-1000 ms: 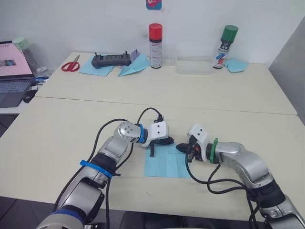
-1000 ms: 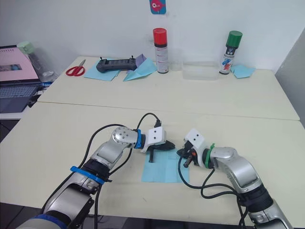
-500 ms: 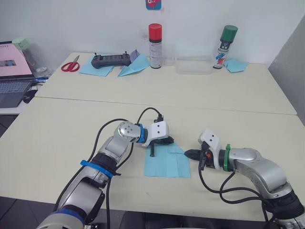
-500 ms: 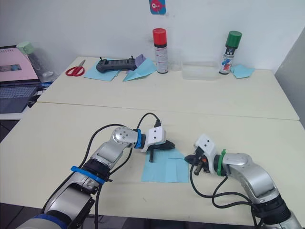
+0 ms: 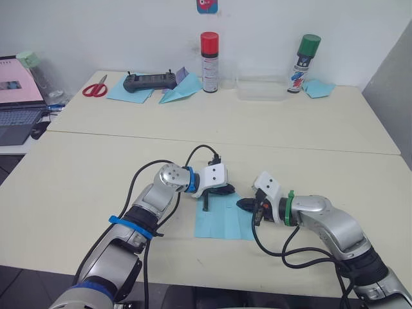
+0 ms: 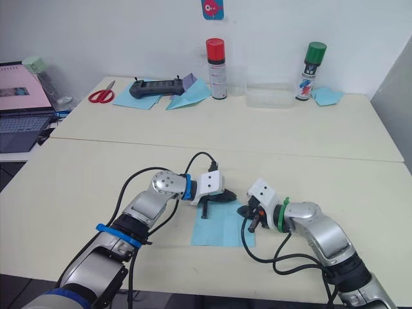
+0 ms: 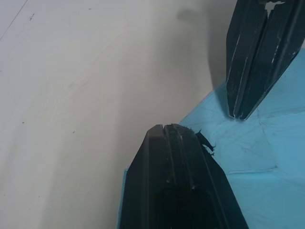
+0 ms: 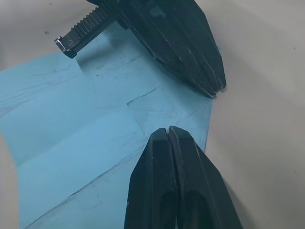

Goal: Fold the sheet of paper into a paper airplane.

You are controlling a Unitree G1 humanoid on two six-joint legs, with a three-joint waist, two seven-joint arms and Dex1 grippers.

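Both my pincers, left [image 5: 226,190] and right [image 5: 246,205], are pressed together, tips on the creased sheet of paper [image 5: 222,222] lying under them; its far right corner is hidden beneath my right one

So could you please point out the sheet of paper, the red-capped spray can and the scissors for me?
sheet of paper [image 5: 222,222], left eye view, on its flat creased middle.
red-capped spray can [image 5: 210,64], left eye view, on the white body below the cap.
scissors [image 5: 96,89], left eye view, on the red handles.
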